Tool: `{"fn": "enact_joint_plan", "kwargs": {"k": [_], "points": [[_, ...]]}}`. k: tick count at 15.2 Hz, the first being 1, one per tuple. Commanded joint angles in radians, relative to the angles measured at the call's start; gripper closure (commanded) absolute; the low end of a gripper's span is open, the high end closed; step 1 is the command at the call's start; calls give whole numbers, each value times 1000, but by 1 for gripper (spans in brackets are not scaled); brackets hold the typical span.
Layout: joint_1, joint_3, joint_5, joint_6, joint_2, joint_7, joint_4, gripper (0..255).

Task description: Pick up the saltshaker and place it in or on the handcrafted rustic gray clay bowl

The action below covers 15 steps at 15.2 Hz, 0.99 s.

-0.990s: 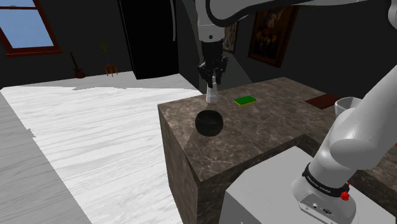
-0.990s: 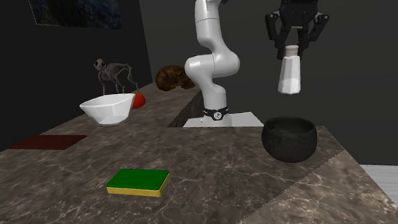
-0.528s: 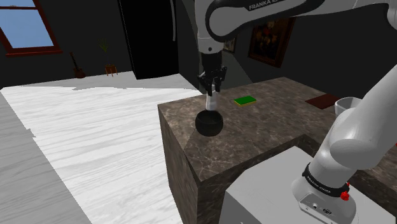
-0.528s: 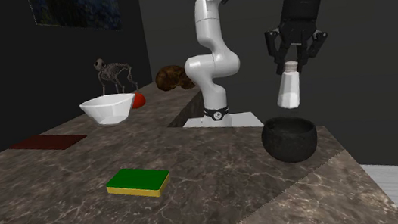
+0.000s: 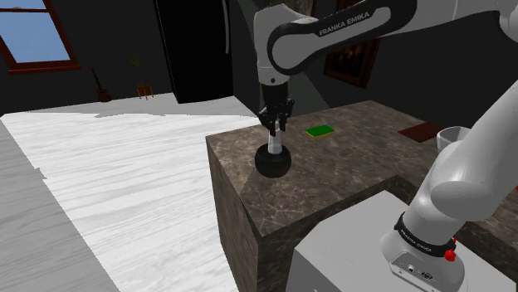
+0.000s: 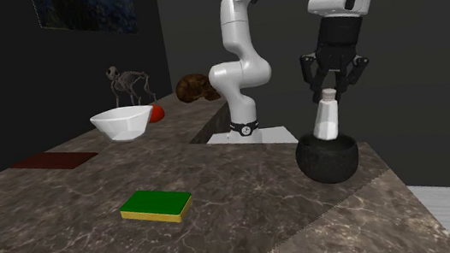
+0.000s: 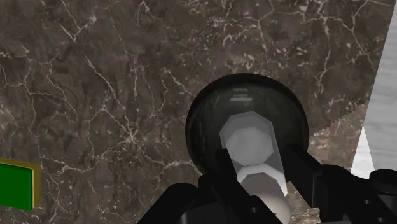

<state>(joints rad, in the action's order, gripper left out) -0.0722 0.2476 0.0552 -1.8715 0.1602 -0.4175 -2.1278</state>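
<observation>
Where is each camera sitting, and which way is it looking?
Shoulder view: beside the stand, looking down over the counter; stand and arm show.
Second exterior view: across the counter, facing the arm's base; arm and gripper show.
Wrist view: on the gripper, looking down into the dark bowl; black fingers clasp the saltshaker.
Both outside views share the green pad, bowl and saltshaker.
</observation>
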Motion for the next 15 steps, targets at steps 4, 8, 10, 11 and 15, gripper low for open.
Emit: {"fn": "enact_joint_plan", "kwargs": {"k": [4, 8, 10, 11, 15], "points": [[0, 0, 1, -17, -2, -1, -14, 255], [0, 0, 1, -17, -2, -1, -14, 255], [0, 0, 1, -17, -2, -1, -14, 0], [0, 0, 1, -17, -2, -1, -14, 0], [-1, 1, -1, 16, 1, 0, 16, 0]]}}
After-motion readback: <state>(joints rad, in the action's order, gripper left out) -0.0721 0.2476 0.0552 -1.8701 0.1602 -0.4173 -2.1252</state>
